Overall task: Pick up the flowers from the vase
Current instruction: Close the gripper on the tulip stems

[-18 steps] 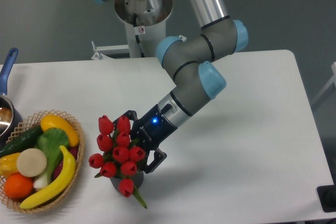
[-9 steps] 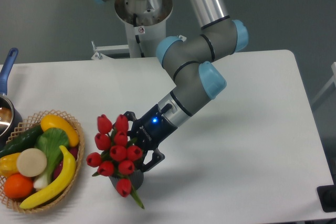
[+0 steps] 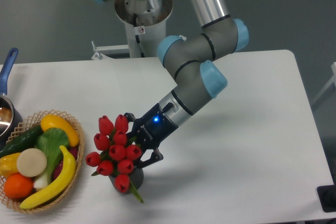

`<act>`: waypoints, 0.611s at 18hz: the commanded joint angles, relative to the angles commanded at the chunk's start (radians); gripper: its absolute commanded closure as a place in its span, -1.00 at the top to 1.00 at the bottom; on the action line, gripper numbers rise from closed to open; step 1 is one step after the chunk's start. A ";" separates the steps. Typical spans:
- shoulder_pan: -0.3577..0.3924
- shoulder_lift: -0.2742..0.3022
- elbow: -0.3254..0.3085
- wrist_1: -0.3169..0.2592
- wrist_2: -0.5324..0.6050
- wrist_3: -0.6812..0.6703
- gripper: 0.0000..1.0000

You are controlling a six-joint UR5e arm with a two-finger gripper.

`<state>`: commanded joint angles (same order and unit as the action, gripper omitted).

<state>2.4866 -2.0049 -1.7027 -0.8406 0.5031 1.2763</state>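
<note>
**A:** Where are the flowers (image 3: 116,153) right now?

**B:** They sit in the vase (image 3: 132,177), a small dark pot near the front edge of the white table (image 3: 252,129). The red tulip buds spread wider than the vase and hide most of it. A wicker basket (image 3: 73,169) of fruit and vegetables stands just beside them on the left.

**A:** And the gripper?

**B:** The gripper (image 3: 140,144) reaches in from the right, tilted down, right against the bunch. One black finger shows above the blooms and one below, so it looks open around the stems. The buds hide the fingertips, so I cannot tell whether they press on anything.

**A:** How much of the job is done?

**B:** The approach looks finished. By my judgement, closing on the stems and lifting the bunch out are both left.
</note>
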 joint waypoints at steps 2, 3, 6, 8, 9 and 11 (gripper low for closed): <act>0.002 0.000 -0.002 0.000 -0.002 0.000 -0.04; 0.002 0.000 0.000 0.000 -0.003 0.000 -0.04; 0.003 0.003 -0.002 0.000 -0.012 -0.005 -0.05; 0.003 0.008 -0.002 0.000 -0.017 -0.040 -0.05; 0.003 0.014 -0.002 0.000 -0.017 -0.044 -0.05; 0.005 0.018 -0.003 0.000 -0.017 -0.051 -0.05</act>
<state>2.4912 -1.9865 -1.7058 -0.8406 0.4863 1.2257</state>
